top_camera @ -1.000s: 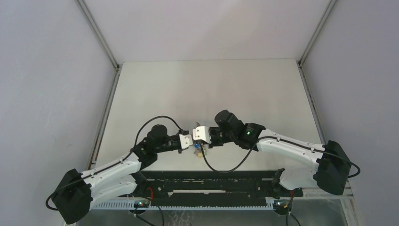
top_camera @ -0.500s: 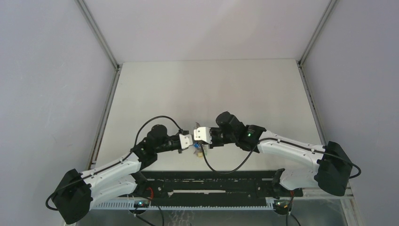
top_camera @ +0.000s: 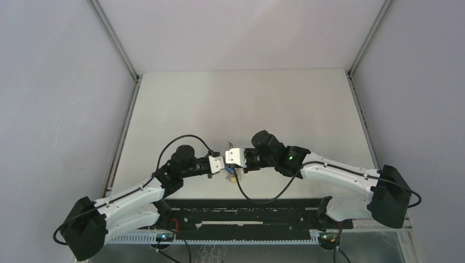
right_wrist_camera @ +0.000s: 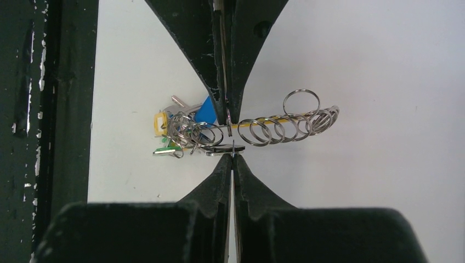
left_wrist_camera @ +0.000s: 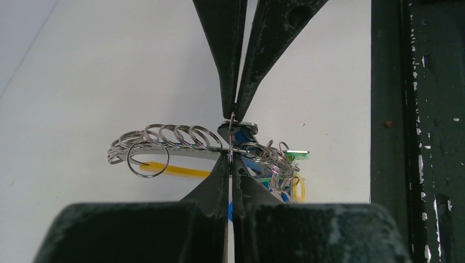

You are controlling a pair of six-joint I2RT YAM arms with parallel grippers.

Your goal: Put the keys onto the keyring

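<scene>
While next to nothing has moved in the last second, one small change shows in the top view: the right arm's wrist has slid a hair toward lower right, and the left arm is in the same place.

Bottom of frame, black base rail [top_camera: 247, 218], unchanged. Just above it, centre frame, the two tools meet nose to nose, low over the white surface [top_camera: 247, 104].

Left tool [left_wrist_camera: 230, 160]: clamped fully shut as before, pinching a thin wire loop of the silvery metal keyring [left_wrist_camera: 189, 137] with its row of small rings.

Right tool [right_wrist_camera: 232, 159]: also fully shut, tips at the black head of the small loose silver-bladed key [right_wrist_camera: 225, 148]; it looks to be gripping it.

The key sits between the two pairs of tips, against the ring wire, at the centre of both wrist views. The yellow-orange band [left_wrist_camera: 175, 170], blue tag [right_wrist_camera: 205, 112] and green tag [left_wrist_camera: 296, 155] bunch below. Whether they hang or rest on the surface, I cannot tell.

Beyond, upper frame, only the surface running to the far wall, no change.

Judgement: a tiny wrist shift with both grips kept suggests fine threading is under way. The key is not clearly on the ring yet.
</scene>
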